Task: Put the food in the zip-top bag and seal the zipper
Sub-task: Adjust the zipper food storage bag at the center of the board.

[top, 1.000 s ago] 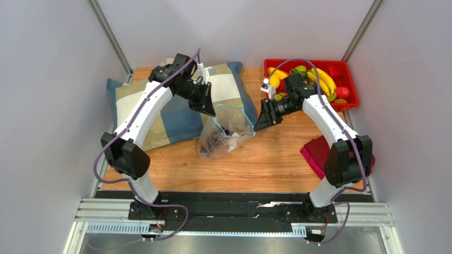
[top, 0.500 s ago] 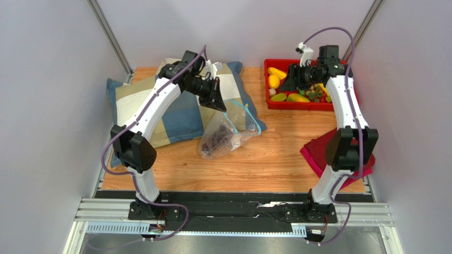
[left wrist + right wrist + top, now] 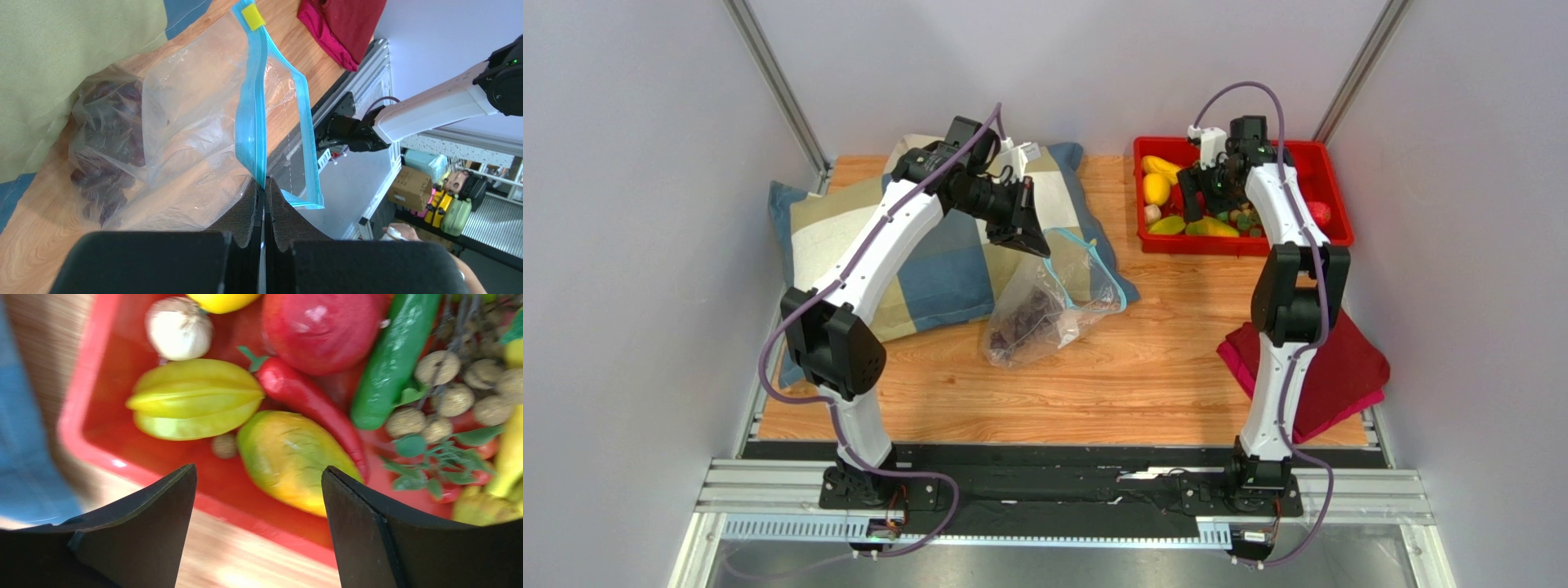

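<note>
The zip-top bag point(image 3: 1063, 294) lies on the wooden table against a pillow, with a dark purple grape bunch point(image 3: 107, 147) inside. My left gripper point(image 3: 264, 187) is shut on the light blue zipper point(image 3: 251, 104) and holds the bag's mouth up and open. Over the red bin point(image 3: 1210, 249), my right gripper point(image 3: 258, 471) stands open with nothing between its fingers, just above a green-yellow mango point(image 3: 288, 462). More food lies in the bin: a starfruit point(image 3: 193, 398), a red chili point(image 3: 307, 404), a cucumber point(image 3: 393, 355) and a garlic bulb point(image 3: 178, 327).
A blue and beige pillow point(image 3: 891, 257) covers the table's back left. A dark red cloth point(image 3: 1339, 368) lies at the right edge, partly under the right arm. Grey walls close in both sides, and a metal rail point(image 3: 1063, 496) runs along the near edge.
My right arm has swung from the bag's mouth back to the red bin, and its jaws have opened. The left gripper has shifted slightly right, still pinching the zipper.
</note>
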You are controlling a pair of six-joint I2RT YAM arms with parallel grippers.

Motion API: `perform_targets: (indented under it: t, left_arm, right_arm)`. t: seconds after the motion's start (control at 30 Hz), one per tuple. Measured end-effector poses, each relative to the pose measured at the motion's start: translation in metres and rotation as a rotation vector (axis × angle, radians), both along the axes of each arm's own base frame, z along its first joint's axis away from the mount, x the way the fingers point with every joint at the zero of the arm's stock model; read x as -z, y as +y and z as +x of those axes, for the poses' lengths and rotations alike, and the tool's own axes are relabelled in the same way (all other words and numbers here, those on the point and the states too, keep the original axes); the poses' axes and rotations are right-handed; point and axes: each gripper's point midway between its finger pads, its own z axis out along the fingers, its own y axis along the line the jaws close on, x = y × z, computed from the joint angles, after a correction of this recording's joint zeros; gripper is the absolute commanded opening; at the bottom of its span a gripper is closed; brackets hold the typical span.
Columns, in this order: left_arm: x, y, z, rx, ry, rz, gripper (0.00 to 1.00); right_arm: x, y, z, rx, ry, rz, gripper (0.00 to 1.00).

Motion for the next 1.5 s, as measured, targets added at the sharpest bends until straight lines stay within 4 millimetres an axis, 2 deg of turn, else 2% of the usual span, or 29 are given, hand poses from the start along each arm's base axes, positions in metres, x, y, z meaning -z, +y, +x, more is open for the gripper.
perform_targets:
  t: [0.17, 0.33, 0.43, 0.47, 0.53, 0.57, 0.77, 0.83, 0.93, 0.97, 1.03, 1.07, 1.1, 1.2, 1.27, 1.4, 1.5]
  left_arm:
    - [0.002, -0.001, 0.000, 0.002, 0.011, -0.004, 0.00]
    - [0.002, -0.002, 0.001, 0.003, 0.011, -0.006, 0.00]
    - [0.002, -0.002, 0.001, 0.003, 0.011, -0.006, 0.00]
    - [0.002, -0.002, 0.001, 0.003, 0.011, -0.006, 0.00]
    - [0.002, -0.002, 0.001, 0.003, 0.010, -0.006, 0.00]
    - [0.002, -0.002, 0.001, 0.003, 0.010, -0.006, 0.00]
    - [0.002, -0.002, 0.001, 0.004, 0.008, -0.009, 0.00]
    - [0.001, -0.003, 0.001, 0.008, 0.009, -0.015, 0.00]
    - [-0.001, -0.005, 0.000, 0.017, 0.012, -0.028, 0.00]
    - [-0.001, -0.005, 0.000, 0.019, 0.010, -0.032, 0.00]
    - [0.000, -0.006, 0.001, 0.021, 0.007, -0.035, 0.00]
    - [0.001, -0.006, 0.001, 0.021, 0.008, -0.035, 0.00]
    - [0.001, -0.006, 0.001, 0.021, 0.008, -0.035, 0.00]
    - [0.002, -0.006, 0.001, 0.021, 0.008, -0.035, 0.00]
    - [0.002, -0.006, 0.001, 0.021, 0.008, -0.035, 0.00]
    - [0.008, -0.006, 0.001, 0.020, 0.017, -0.031, 0.00]
    - [0.011, -0.005, 0.000, 0.020, 0.026, -0.027, 0.00]
  right_arm:
    - [0.016, -0.014, 0.006, -0.035, 0.006, -0.093, 0.79]
    - [0.046, -0.021, 0.008, -0.083, 0.051, -0.149, 0.74]
    - [0.054, -0.022, 0.013, -0.106, 0.050, -0.163, 0.59]
    - [0.053, -0.023, 0.015, -0.111, 0.047, -0.167, 0.48]
    - [0.052, -0.024, 0.019, -0.118, 0.037, -0.172, 0.38]
    - [0.051, -0.025, 0.020, -0.118, 0.034, -0.172, 0.28]
    - [0.036, -0.029, 0.027, -0.103, -0.007, -0.145, 0.02]
    - [0.021, -0.030, 0.026, -0.089, -0.031, -0.115, 0.00]
    - [-0.013, -0.029, 0.024, -0.059, -0.086, -0.058, 0.00]
    - [-0.028, -0.028, 0.024, -0.052, -0.112, -0.040, 0.20]
    - [-0.059, -0.026, 0.022, -0.041, -0.176, -0.014, 0.51]
    - [-0.072, -0.026, 0.020, -0.034, -0.200, -0.005, 0.72]
    - [-0.087, -0.026, 0.018, -0.038, -0.230, -0.006, 0.77]
    - [-0.108, -0.025, 0.015, -0.064, -0.269, -0.027, 0.83]
    - [-0.104, -0.028, 0.014, -0.089, -0.259, -0.057, 0.83]
    - [-0.069, -0.036, 0.009, -0.138, -0.167, -0.111, 0.83]
    - [-0.031, -0.048, 0.004, -0.172, -0.070, -0.141, 0.83]
